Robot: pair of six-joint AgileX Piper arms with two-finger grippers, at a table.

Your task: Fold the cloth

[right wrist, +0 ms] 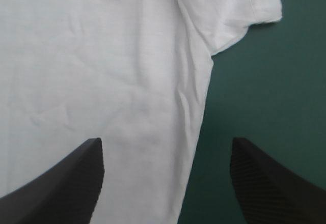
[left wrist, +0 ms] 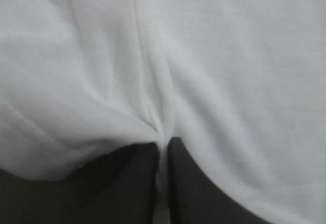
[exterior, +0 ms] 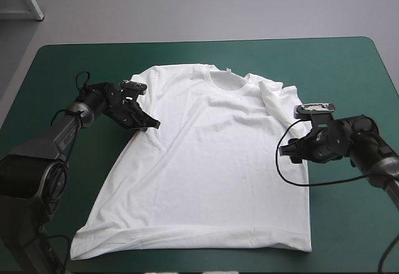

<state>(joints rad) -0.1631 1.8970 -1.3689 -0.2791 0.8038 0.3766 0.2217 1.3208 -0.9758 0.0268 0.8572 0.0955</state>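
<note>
No writing or label can be read anywhere

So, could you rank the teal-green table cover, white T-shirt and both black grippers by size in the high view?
1. teal-green table cover
2. white T-shirt
3. left gripper and right gripper: they look alike, so unranked.

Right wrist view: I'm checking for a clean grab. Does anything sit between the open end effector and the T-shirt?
Nothing visible does. The open right end effector hangs over the side edge of the T-shirt, near the sleeve. Only bare teal-green cover lies beside that edge.
</note>
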